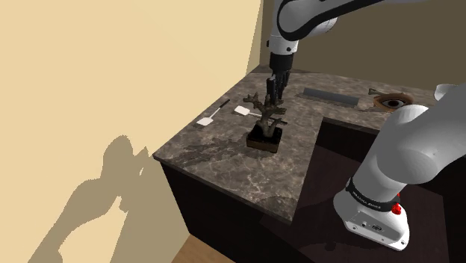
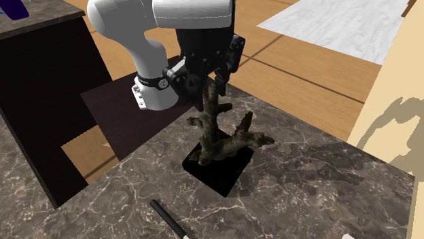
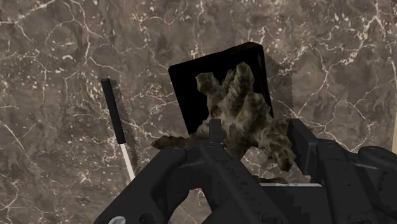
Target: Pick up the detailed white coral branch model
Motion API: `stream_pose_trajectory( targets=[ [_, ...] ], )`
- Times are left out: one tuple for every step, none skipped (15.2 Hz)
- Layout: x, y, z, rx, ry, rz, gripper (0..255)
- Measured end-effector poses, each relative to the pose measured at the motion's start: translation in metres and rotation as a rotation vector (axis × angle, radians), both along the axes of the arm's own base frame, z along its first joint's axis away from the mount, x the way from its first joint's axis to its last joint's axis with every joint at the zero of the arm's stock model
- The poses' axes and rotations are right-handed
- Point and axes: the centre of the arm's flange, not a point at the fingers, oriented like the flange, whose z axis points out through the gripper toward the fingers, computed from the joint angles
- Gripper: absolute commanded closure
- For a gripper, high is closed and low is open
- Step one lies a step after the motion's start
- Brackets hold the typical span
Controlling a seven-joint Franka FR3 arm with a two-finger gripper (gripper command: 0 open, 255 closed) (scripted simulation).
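Observation:
The coral branch model [image 1: 263,112] [image 2: 219,139] [image 3: 245,108] looks dark olive-brown, not white. It stands upright on a black square base [image 1: 265,140] [image 2: 221,175] [image 3: 191,89], which rests on the dark marble counter [image 1: 224,161]. My gripper [image 1: 272,96] [image 2: 213,87] [image 3: 257,130] comes straight down onto the tallest branch. Its black fingers [image 3: 215,130] stand on either side of the branch top and are still open, not shut on the coral.
A thin black-handled tool with a white end [image 1: 211,114] [image 2: 168,217] [image 3: 116,118] lies beside the base. A second white piece [image 1: 243,110], a grey bar [image 1: 330,95] and a brown ring [image 1: 392,101] lie farther back. The tan wall borders the counter in the shoulder view's left.

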Motion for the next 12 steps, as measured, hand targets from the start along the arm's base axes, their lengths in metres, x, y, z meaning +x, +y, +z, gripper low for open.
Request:
stream_pose_trajectory(
  targets=[
    [0.000, 0.000, 0.004, 0.000, 0.000, 0.000, 255],
    [0.000, 0.000, 0.009, 0.000, 0.001, 0.000, 255],
    [0.000, 0.001, 0.014, 0.000, 0.001, 0.000, 255],
    [0.000, -0.001, 0.019, 0.000, 0.001, 0.000, 255],
    [-0.001, -0.001, 0.024, 0.000, 0.001, 0.000, 255],
    [0.000, -0.001, 0.029, 0.000, 0.001, 0.000, 255],
    [-0.001, -0.001, 0.035, 0.000, 0.001, 0.000, 255],
    [-0.001, -0.001, 0.040, 0.000, 0.001, 0.000, 255],
    [0.000, 0.000, 0.045, 0.000, 0.001, 0.000, 255],
    [0.000, 0.000, 0.051, 0.000, 0.001, 0.000, 255],
    [0.000, -0.001, 0.055, 0.000, 0.001, 0.000, 255],
    [0.000, 0.000, 0.060, 0.000, 0.001, 0.000, 255]
  ],
)
